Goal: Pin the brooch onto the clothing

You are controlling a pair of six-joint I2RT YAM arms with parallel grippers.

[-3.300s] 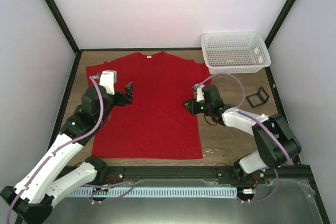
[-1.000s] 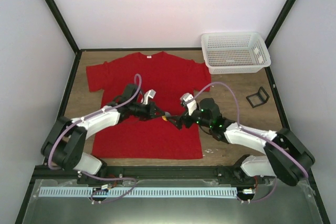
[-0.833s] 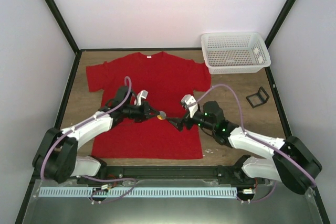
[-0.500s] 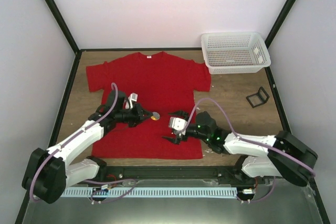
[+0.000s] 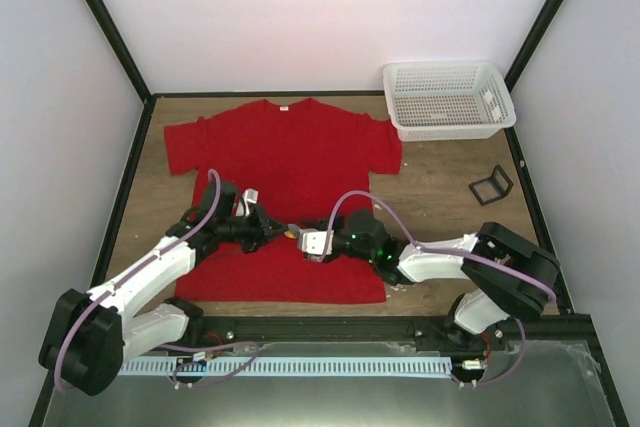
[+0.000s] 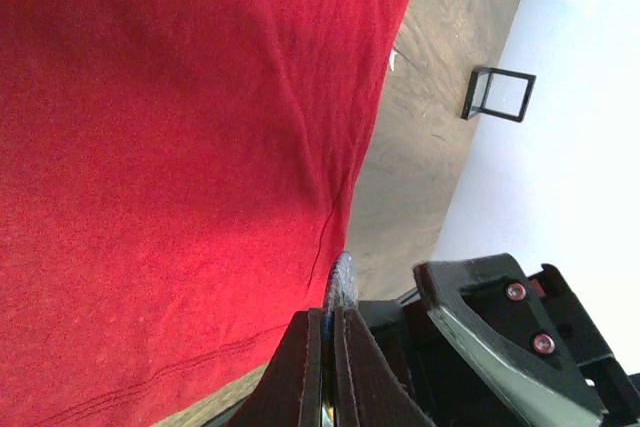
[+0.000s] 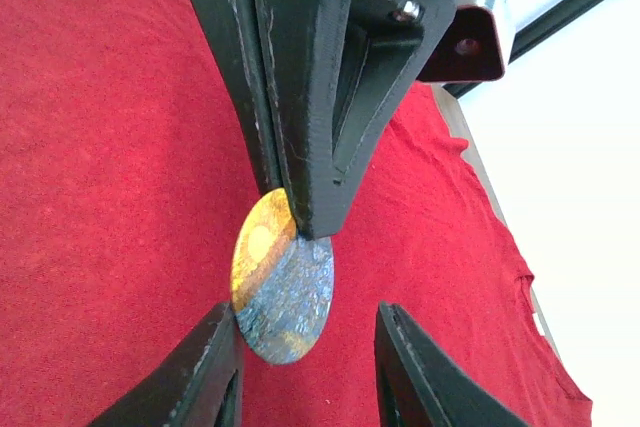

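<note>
White-walled enclosure with a wooden counter [image 5: 440, 172]. The clothing [image 5: 290, 147], a red T-shirt, lies spread flat on it, giving a smooth face for pinning. The left tool [image 6: 328, 332] is clamped on the rim of the brooch [image 7: 283, 292], holding it edge-up above the shirt's lower middle so that both faces are reachable. The right tool [image 7: 305, 347] has its fingers apart on either side of the disc without touching it, probably placed to take it or work its pin.
</note>
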